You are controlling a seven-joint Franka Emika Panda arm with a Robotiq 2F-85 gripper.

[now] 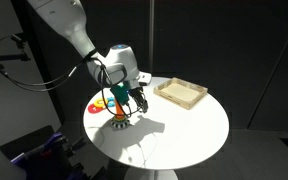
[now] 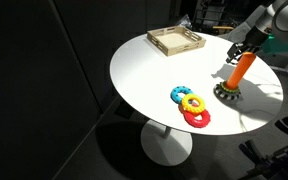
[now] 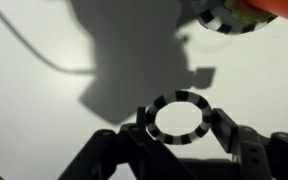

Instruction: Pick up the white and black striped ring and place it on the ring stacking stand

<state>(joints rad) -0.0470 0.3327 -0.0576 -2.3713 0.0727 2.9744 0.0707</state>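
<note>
In the wrist view my gripper (image 3: pixel 179 122) is shut on the white and black striped ring (image 3: pixel 179 97), one finger on each side, holding it above the white table. The ring stacking stand (image 2: pixel 242 72), an orange peg on a round base, stands near the table's edge. A striped round part (image 3: pixel 224 18) shows at its foot in the wrist view; I cannot tell whether that is the base or another ring. In both exterior views the gripper (image 2: pixel 234 52) (image 1: pixel 127 93) hovers beside the top of the peg (image 1: pixel 119 118).
A shallow wooden tray (image 2: pixel 176 41) (image 1: pixel 181 93) sits at the far side of the round white table (image 1: pixel 184 135). A cluster of red, yellow and blue-green rings (image 2: pixel 192 105) (image 1: pixel 99 103) lies near the stand. Dark surroundings beyond the table's edge.
</note>
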